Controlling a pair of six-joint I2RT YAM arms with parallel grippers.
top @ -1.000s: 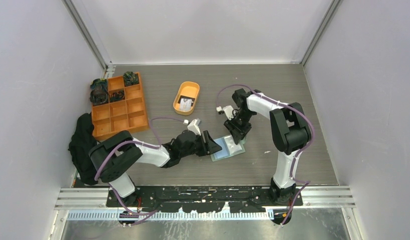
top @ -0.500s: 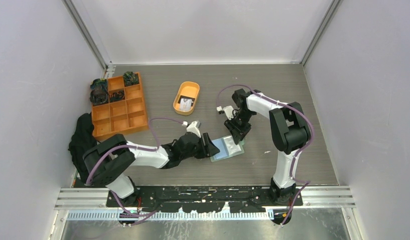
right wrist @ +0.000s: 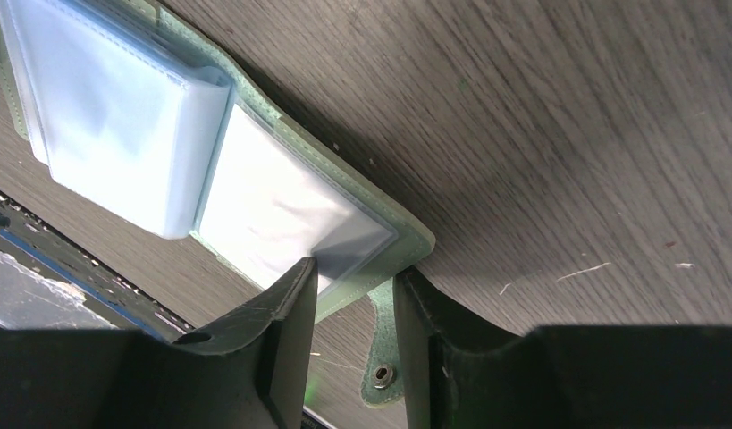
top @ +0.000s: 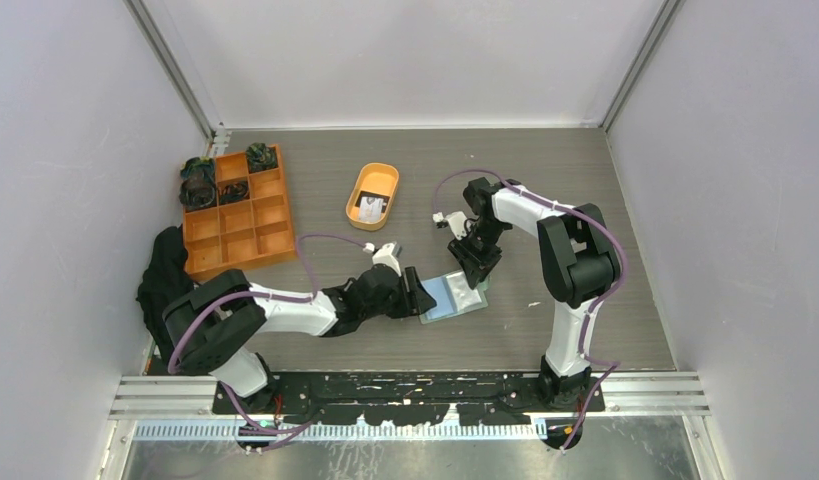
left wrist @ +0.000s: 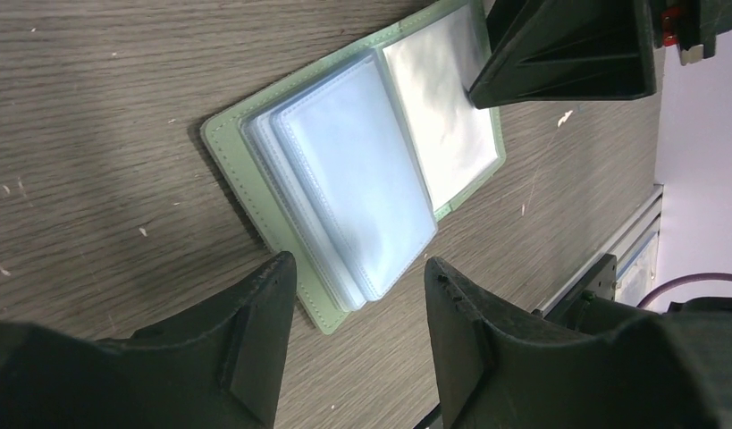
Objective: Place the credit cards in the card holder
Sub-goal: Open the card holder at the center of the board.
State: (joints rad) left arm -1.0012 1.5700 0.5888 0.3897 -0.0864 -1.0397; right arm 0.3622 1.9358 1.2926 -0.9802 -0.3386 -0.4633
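Note:
The sage-green card holder (top: pixel 456 298) lies open on the table, its clear sleeves up (left wrist: pixel 357 170). My left gripper (top: pixel 422 294) is open and empty at the holder's left edge; its jaws straddle the near corner (left wrist: pixel 357 286). My right gripper (top: pixel 476 266) is part open and closing on the holder's right flap (right wrist: pixel 255 206). One finger (right wrist: pixel 286 295) rests on the clear sleeve, and the cover's edge and snap tab (right wrist: pixel 380 357) lie between the jaws (right wrist: pixel 353 286). The credit cards (top: pixel 371 207), white and black, lie in the orange oval tray (top: pixel 380 172) behind the holder.
An orange grid organiser (top: pixel 247 232) with dark bundles in its back cells stands at the back left. A black cloth (top: pixel 163 290) lies at the table's left edge. The walls of the enclosure close in on three sides.
My left arm has drawn back a little to the left, its gripper staying open at the holder's edge. The right gripper and the holder have not moved.

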